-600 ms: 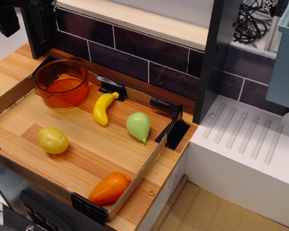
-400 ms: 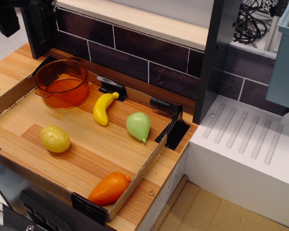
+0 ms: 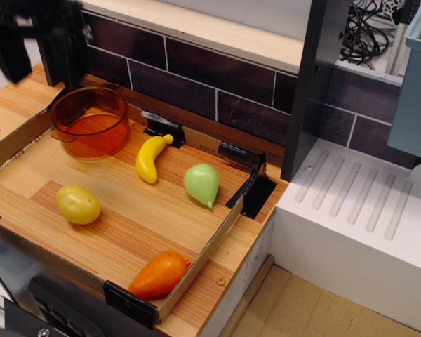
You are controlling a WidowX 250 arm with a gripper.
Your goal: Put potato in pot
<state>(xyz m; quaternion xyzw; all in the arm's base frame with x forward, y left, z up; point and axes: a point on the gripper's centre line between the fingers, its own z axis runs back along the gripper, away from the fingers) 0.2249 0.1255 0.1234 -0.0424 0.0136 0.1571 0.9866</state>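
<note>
The hand [image 3: 29,38] shows only as a dark, motion-blurred shape at the top left corner, partly cut by the frame edge, hanging above the back left of the counter [image 3: 10,95]; two dark prongs point down with a pale gap between them, so it looks spread, and it holds nothing. Just below it and slightly to its right stands the pot [image 3: 90,121], a round translucent orange-brown vessel with small side handles, upright in the back left corner of a shallow cardboard-walled tray [image 3: 203,247] with a wood-grain floor; nothing can be seen inside the pot. Farther down from the hand, well apart from it and near the tray's front left wall, lies the potato [image 3: 77,204], yellowish and oval, resting on the tray floor with clear space between it and the pot. To the right of the pot, farther from the hand, a yellow banana [image 3: 151,157] lies with its stem toward the back wall, and beyond that a green pear [image 3: 201,184] lies near the tray's right wall. Farthest from the hand within the tray, an orange carrot [image 3: 159,275] sits in the front right corner against the cardboard. Beyond the tray stand a dark tiled backsplash [image 3: 217,88] and a white ribbed drainboard [image 3: 358,203]. No brand, label or readable writing shows anywhere.
</note>
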